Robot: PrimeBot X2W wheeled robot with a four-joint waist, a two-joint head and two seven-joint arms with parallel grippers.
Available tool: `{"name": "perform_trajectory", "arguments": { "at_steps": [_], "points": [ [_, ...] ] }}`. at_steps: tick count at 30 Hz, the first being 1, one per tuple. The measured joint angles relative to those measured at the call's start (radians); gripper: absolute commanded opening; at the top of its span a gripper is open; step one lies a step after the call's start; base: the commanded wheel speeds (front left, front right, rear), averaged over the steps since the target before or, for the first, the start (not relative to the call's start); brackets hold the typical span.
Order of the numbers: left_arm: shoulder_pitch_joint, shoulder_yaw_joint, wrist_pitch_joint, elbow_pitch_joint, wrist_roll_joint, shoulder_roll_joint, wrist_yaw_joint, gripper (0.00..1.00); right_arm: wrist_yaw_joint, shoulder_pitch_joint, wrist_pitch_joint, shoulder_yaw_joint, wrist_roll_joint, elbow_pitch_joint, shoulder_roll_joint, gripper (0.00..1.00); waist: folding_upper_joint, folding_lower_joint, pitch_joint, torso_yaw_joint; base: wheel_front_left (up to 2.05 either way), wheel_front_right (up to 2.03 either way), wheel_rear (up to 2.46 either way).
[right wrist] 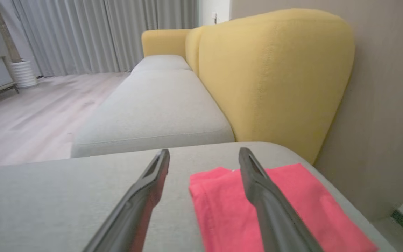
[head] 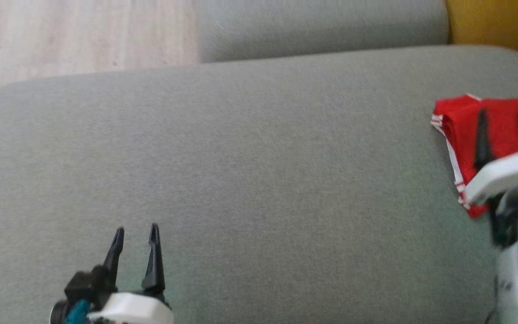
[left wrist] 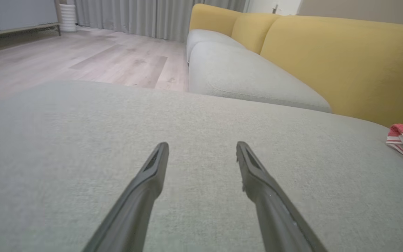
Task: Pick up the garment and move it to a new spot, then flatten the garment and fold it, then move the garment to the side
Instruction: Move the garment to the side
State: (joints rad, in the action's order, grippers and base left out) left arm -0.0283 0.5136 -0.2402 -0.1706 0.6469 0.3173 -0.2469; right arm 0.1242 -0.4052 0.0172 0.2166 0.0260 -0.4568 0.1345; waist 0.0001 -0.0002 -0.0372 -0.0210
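Red garment (head: 461, 130) at the cushion's (head: 259, 157) right edge, likely soft and light — pinch its white-trimmed hem. Your right gripper (head: 501, 114) hovers over it, spread and empty; left gripper (head: 136, 229) gapes empty too.

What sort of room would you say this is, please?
Most likely a home living room: a grey-cushioned sofa with yellow backrests, pale wood-look flooring, and long grey curtains behind.
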Motion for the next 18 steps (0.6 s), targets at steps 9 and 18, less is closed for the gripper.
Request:
{"name": "perform_trajectory", "arguments": {
  "at_steps": [9,18],
  "points": [
    [0.069,-0.032,-0.005,-0.017,0.006,-0.001,-0.001,1.0,0.0,0.284,-0.005,-0.071,0.058,0.227,-0.08,1.0,0.0,0.0,0.062,0.098,0.0,0.0,0.0],
    [0.099,-0.031,-0.008,-0.021,0.004,0.0,-0.01,1.0,0.0,0.523,-0.079,-0.174,0.159,0.31,-0.093,1.0,0.0,0.0001,0.102,0.171,0.0,0.0,0.0]
  ]
}}
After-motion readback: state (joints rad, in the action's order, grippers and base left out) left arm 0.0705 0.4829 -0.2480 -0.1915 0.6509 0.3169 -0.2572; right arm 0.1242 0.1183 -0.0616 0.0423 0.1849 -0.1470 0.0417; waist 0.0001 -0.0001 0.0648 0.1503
